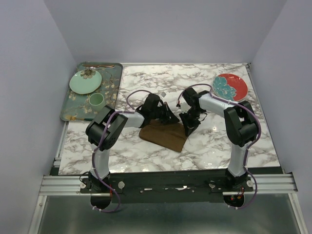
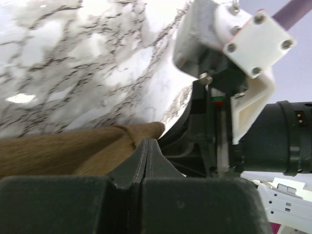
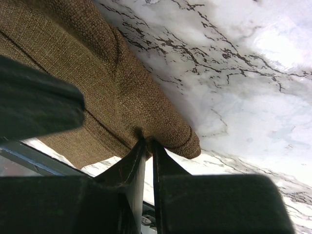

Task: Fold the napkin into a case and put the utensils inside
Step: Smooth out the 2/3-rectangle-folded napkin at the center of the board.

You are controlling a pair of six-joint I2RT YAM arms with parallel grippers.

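The brown napkin (image 1: pixel 162 136) lies folded into a rough rectangle on the marble table, between the two arms. My right gripper (image 1: pixel 187 125) is at the napkin's right end. In the right wrist view its tips (image 3: pixel 148 142) are shut on a puckered fold of the napkin (image 3: pixel 97 73). My left gripper (image 1: pixel 169 118) is above the napkin's far edge. Its jaws are pressed together at the tips (image 2: pixel 147 142), right against the napkin (image 2: pixel 58 151), with no cloth visible between them. One thin copper-brown utensil (image 1: pixel 97 65) lies along the far rim of the tray.
A dark green floral tray (image 1: pixel 68 105) at the far left holds a pale green plate (image 1: pixel 85 81) and a small cup (image 1: pixel 96 100). A red plate (image 1: pixel 230 87) sits at the far right. The right arm's wrist (image 2: pixel 229 73) fills the left wrist view close by.
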